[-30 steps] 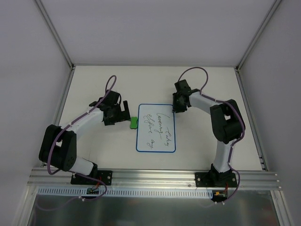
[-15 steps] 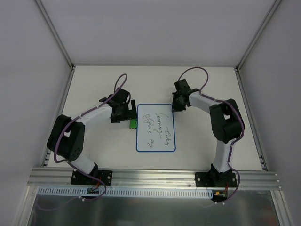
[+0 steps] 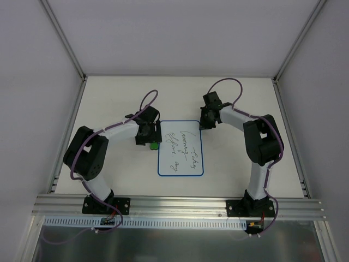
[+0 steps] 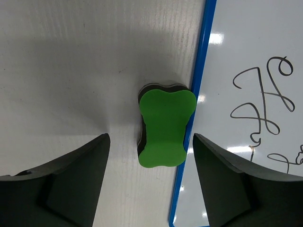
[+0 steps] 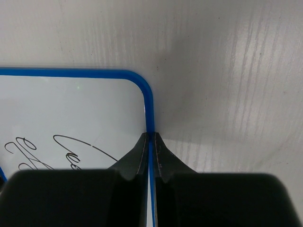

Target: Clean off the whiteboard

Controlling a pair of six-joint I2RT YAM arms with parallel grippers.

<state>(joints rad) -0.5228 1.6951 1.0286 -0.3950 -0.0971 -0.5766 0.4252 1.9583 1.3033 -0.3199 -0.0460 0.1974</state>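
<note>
- Right jaws are clenched on the thin blue border of the flat white rectangular whiteboard [image 5: 71, 113], just below its rounded corner
- Left jaws stand released, straddling a green bone-shaped eraser [image 4: 163, 130] without touching it
- The eraser lies on the white worktop [image 4: 71, 71], against the whiteboard's border
</note>
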